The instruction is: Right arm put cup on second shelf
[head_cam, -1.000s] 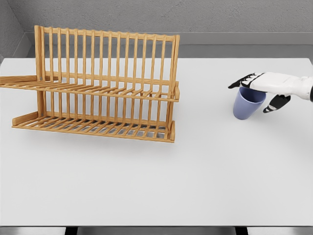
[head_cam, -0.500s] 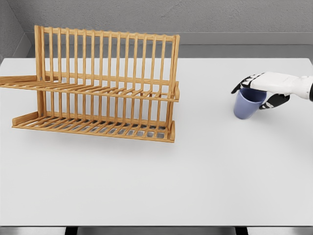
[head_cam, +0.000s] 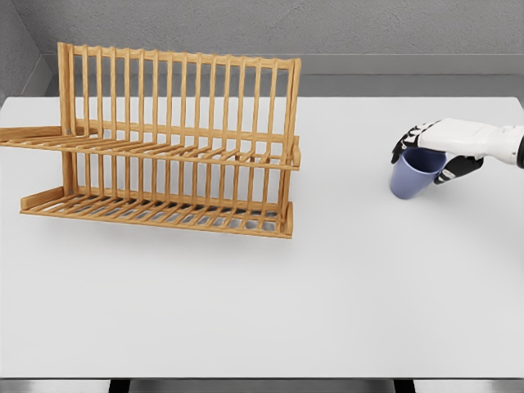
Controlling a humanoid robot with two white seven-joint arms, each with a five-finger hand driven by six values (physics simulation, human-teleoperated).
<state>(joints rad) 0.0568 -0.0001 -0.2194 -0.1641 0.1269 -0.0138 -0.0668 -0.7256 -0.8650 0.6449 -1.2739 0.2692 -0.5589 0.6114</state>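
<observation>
At far right, the right robot hand (head_cam: 432, 147) clasps the tilted cup (head_cam: 414, 173) from above.

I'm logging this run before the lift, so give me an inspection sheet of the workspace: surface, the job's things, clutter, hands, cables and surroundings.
Surface: white table, flat.
Job's things: blue cup at the right side of the table, tilted, open top under the hand; wooden two-tier rack at the left, both shelves hold nothing.
Clutter: nothing seen.
Hands: right hand closed over the cup's rim, fingers curled around it; left arm not in view.
Cables: nothing seen.
Surroundings: grey wall behind the table.
</observation>
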